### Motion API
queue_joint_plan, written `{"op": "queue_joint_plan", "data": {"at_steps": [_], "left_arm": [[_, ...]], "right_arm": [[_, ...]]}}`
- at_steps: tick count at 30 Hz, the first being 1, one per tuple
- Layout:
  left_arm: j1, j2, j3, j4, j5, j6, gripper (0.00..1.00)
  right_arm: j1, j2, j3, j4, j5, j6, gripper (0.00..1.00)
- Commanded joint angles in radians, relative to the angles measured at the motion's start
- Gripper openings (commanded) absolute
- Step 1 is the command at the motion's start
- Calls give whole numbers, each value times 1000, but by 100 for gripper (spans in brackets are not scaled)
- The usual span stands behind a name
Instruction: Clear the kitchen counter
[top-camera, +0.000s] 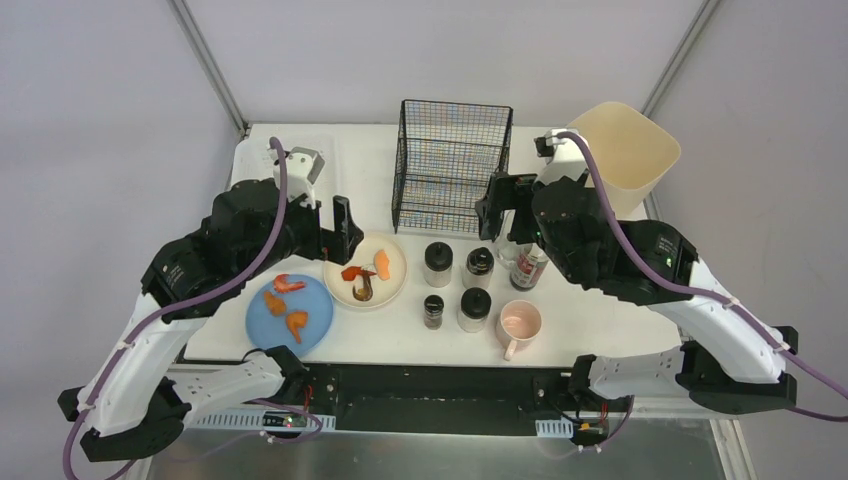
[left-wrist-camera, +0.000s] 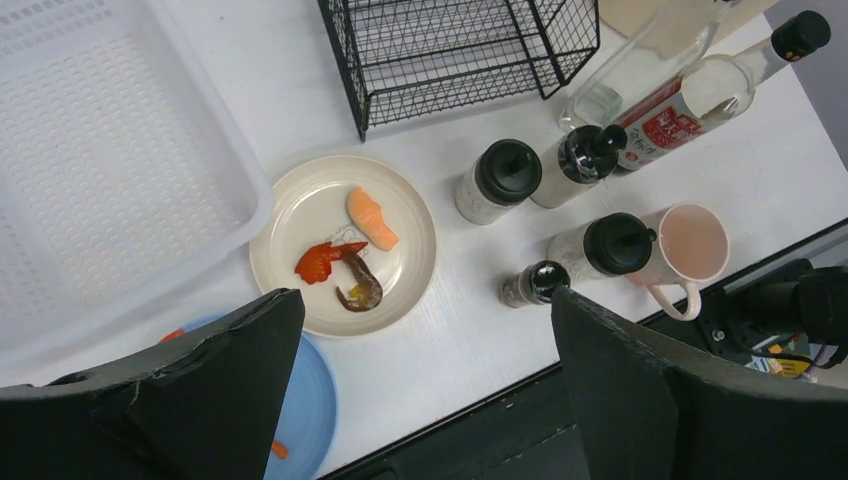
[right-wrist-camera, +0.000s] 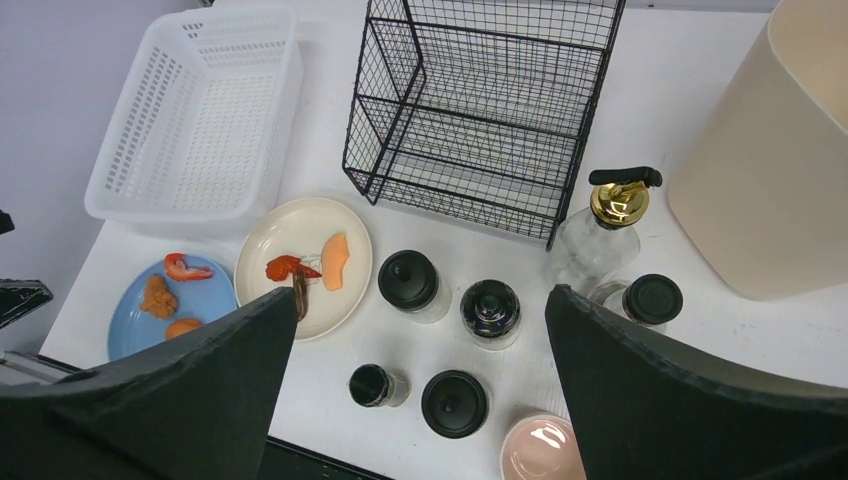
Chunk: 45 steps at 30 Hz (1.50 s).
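Note:
The white kitchen counter (top-camera: 420, 342) holds a blue plate (top-camera: 258, 320) with fried bits and a shrimp, a cream plate (top-camera: 396, 282) with food scraps, several black-lidded jars (top-camera: 438, 264), two bottles (top-camera: 528, 265) and a pink mug (top-camera: 520, 325). My left gripper (top-camera: 340, 230) hovers open and empty above the cream plate (left-wrist-camera: 290, 200); in the left wrist view it (left-wrist-camera: 422, 300) holds nothing. My right gripper (top-camera: 500, 210) hovers open and empty above the jars (right-wrist-camera: 412, 282); in the right wrist view it (right-wrist-camera: 420, 292) holds nothing.
A black wire rack (top-camera: 450, 165) stands at the back centre. A beige bin (top-camera: 625, 155) stands at the back right. A white perforated tray (right-wrist-camera: 200, 120) lies at the back left, mostly hidden under my left arm in the top view. The table's front edge (left-wrist-camera: 480, 400) is close below the plates.

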Motion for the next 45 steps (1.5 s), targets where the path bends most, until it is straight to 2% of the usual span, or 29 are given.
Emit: {"op": "queue_joint_plan", "data": {"at_steps": [1, 7, 13, 18, 22, 26, 30, 39, 45], "left_arm": [[1, -23, -44, 8, -21, 16, 100], [0, -34, -118, 9, -110, 6, 100], [0, -44, -164, 11, -145, -17, 100], [1, -37, -185, 16, -74, 2, 100], [0, -40, -201, 29, -16, 24, 100], [0, -62, -226, 47, 31, 34, 100], [0, -87, -247, 59, 53, 38, 100], [0, -101, -279, 66, 70, 49, 99], [0, -109, -295, 79, 81, 50, 100]], "right_arm": [[5, -11, 51, -24, 6, -21, 99], [5, -69, 13, -38, -13, -59, 99], [5, -90, -21, -122, 126, 13, 99], [4, -121, -92, -171, 227, 112, 99], [-16, -152, -197, -144, 295, 135, 99], [-100, -177, -281, -96, 233, 120, 99], [-195, -240, -392, -22, 99, 101, 98], [-242, -384, -710, 211, -2, 16, 92], [-250, -417, -843, 375, -12, -71, 89]]}}
